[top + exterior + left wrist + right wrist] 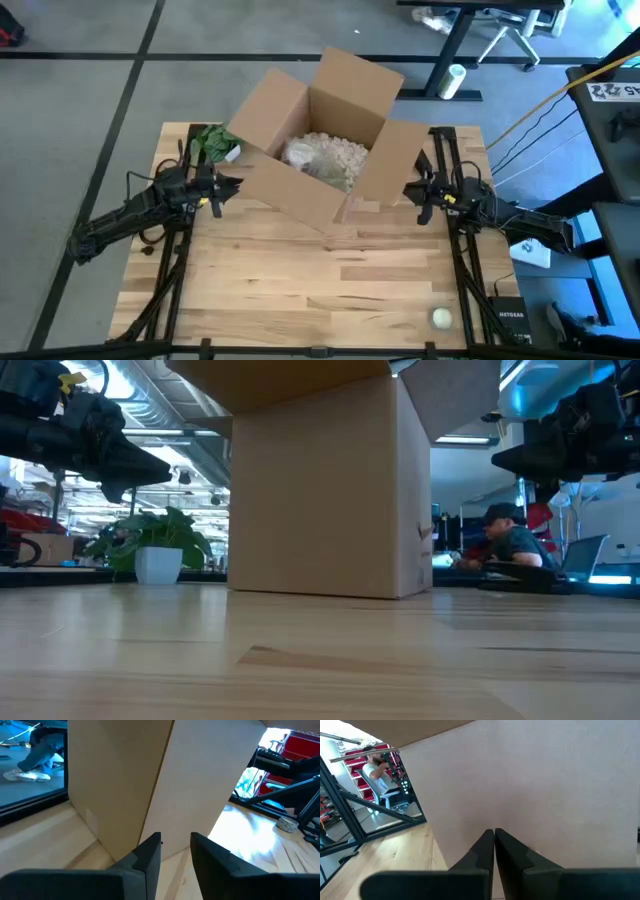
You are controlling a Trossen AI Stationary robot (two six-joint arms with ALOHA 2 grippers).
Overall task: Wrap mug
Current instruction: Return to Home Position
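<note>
On the table [330, 290], the cardboard box [300, 105] holds the bubble-wrapped mug [322, 158], which lies between the two empty claws, about equally near each: the left claw [233, 184], slightly parted, hovers by the box's left wall, the right claw [412, 189], pressed closed, by its right flap.

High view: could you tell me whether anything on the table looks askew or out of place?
The cardboard box sits diagonal to the table edges, flaps open; a small pale round object lies alone near the front right corner.
</note>
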